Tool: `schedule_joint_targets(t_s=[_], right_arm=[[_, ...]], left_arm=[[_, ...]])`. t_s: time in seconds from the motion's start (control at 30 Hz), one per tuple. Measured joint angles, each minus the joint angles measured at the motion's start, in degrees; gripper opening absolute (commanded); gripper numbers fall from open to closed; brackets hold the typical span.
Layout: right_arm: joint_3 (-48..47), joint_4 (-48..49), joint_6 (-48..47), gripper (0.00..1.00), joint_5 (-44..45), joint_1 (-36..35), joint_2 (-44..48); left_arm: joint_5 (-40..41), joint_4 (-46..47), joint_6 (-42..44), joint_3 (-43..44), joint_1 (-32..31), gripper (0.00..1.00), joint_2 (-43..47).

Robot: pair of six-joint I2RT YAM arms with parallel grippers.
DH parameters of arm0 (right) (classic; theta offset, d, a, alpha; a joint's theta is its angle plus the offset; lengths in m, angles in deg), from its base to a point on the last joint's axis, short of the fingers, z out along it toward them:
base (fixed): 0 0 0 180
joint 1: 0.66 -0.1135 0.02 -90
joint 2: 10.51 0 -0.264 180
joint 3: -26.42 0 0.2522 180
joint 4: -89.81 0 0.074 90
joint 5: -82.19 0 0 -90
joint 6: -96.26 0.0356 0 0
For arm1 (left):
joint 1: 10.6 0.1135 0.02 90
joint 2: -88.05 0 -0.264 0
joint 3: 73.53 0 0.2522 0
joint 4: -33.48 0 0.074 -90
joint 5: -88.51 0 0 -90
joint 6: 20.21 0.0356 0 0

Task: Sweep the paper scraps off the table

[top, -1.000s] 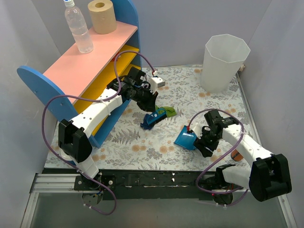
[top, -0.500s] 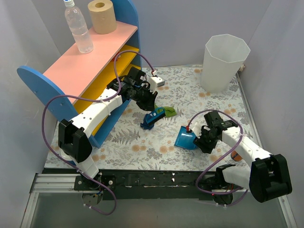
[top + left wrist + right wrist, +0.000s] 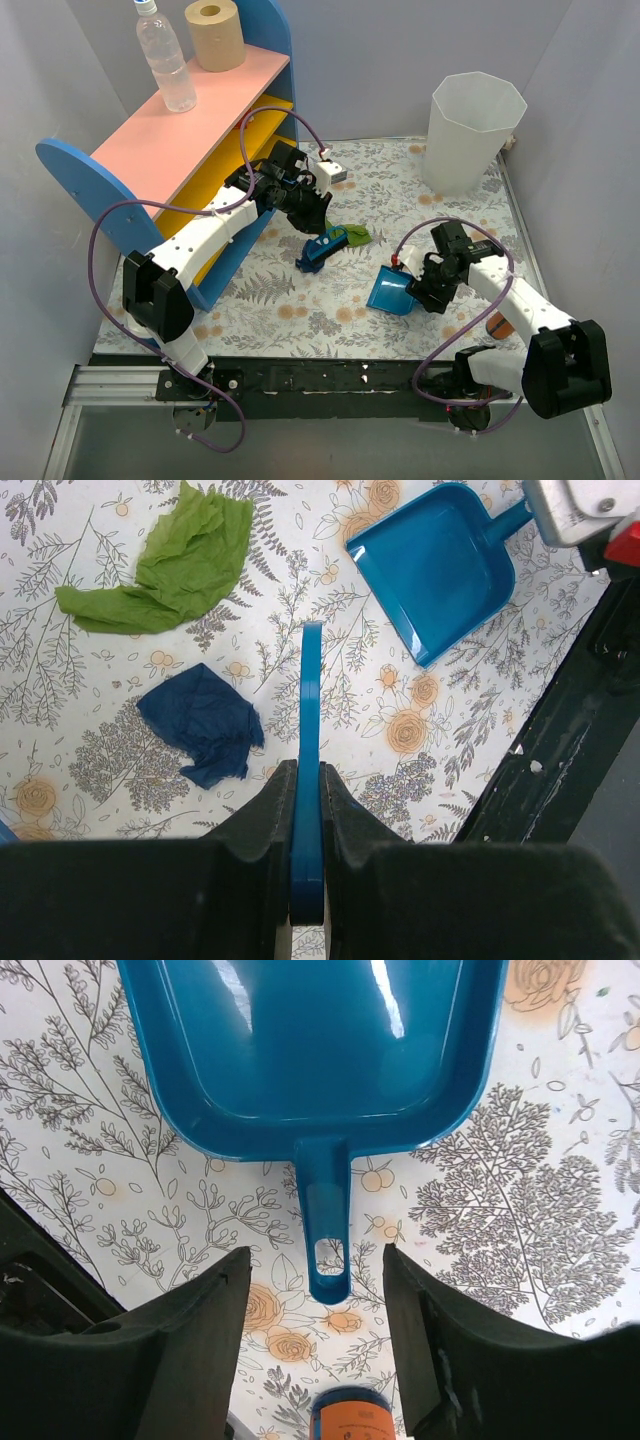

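My left gripper (image 3: pixel 312 218) is shut on the thin handle of a small blue hand brush (image 3: pixel 309 730), which hangs well above the table (image 3: pixel 290 310). In the left wrist view a green paper scrap (image 3: pixel 165 570) and a navy blue scrap (image 3: pixel 200 722) lie left of the brush; the green scrap also shows from above (image 3: pixel 356 235). A blue dustpan (image 3: pixel 390 292) lies flat, and it also shows in the left wrist view (image 3: pixel 435 570). My right gripper (image 3: pixel 315 1260) is open, its jaws on either side of the dustpan handle (image 3: pixel 325 1230) without touching it.
A tall white bin (image 3: pixel 470 130) stands at the far right. A pink-and-yellow shelf (image 3: pixel 190 130) with blue ends carries a bottle (image 3: pixel 165 60) and a paper roll (image 3: pixel 215 33). An orange-labelled container (image 3: pixel 350 1415) lies close behind my right gripper.
My right gripper has moved a little forward, toward the dustpan, so its open jaws now flank the handle. The left arm, brush and scraps have not moved.
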Motion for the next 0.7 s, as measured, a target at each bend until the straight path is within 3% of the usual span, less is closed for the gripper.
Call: schedule_joint_targets(t_s=[0.33,0.7], right_arm=[[2.6,3.1,-1.1,0.61,1.3,1.1,-5.1],[6.4,5.7,-1.7,0.44,1.5,1.2,-5.1]], left_arm=[[0.0,0.0,0.2,0.0,0.0,0.00,0.0],[0.0,0.0,0.3,-1.9,0.0,0.00,0.1]])
